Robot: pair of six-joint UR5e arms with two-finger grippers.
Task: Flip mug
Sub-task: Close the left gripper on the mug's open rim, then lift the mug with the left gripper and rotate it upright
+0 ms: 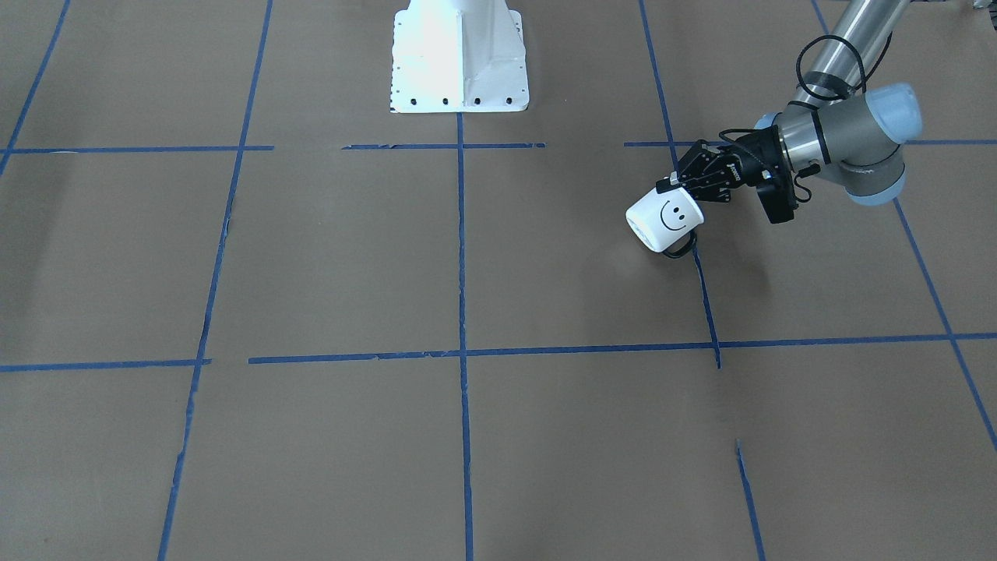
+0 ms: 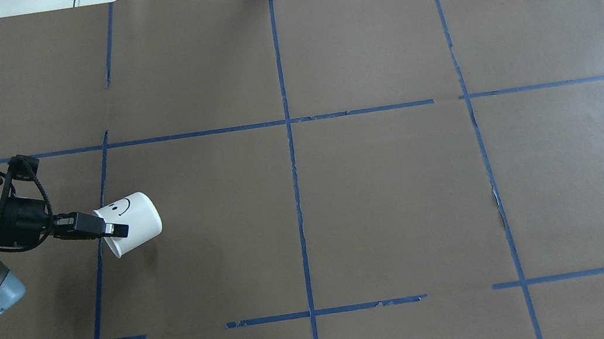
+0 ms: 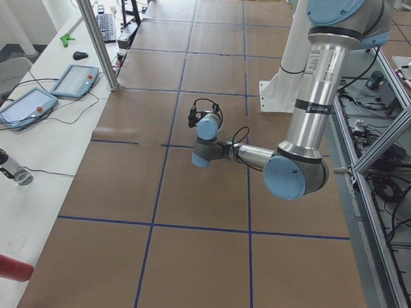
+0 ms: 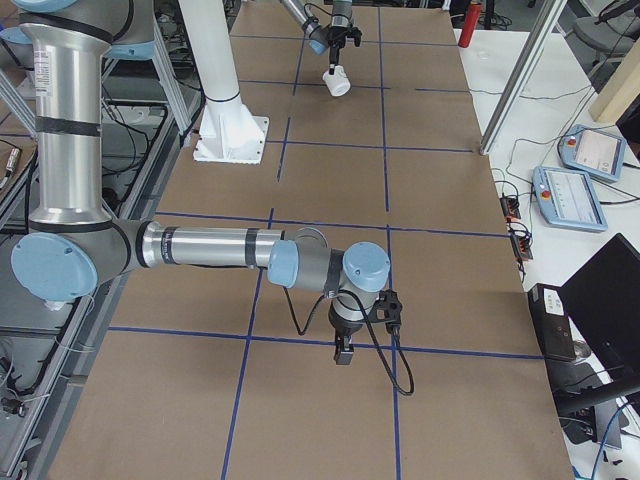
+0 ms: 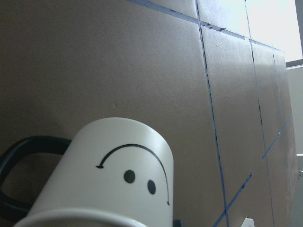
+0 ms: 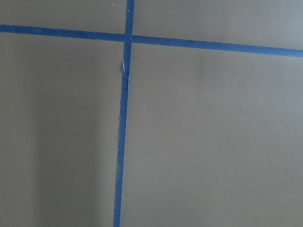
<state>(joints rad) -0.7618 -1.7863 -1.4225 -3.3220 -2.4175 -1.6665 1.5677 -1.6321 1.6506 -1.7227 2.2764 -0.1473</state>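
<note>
The flip looks to be halfway done: the mug point(image 1: 664, 220) is tilted well over on its side in the left half of the surface point(image 1: 545, 273), just beside a blue tape line point(image 1: 705, 288). Its open end is turned back toward the left tool point(image 1: 679, 187) and its base points away. That tool is clamped on the rim, one finger inside and one outside, as far as the overhead view shows. The black handle point(image 1: 681, 248) hangs on the low side, close to the surface, and I cannot tell whether it touches. The smiley face point(image 5: 135, 165) reads upside down from the wrist camera. The left arm reaches out low, forearm nearly level, with the wrist bent so the tool slants downward. Judging by this, the next move calls for rolling the wrist until the base faces squarely down, lowering the mug until it stands, then letting go without tipping it. The right tool point(image 4: 343, 350) hangs pointing down over the surface far from the mug, and it is open
</note>
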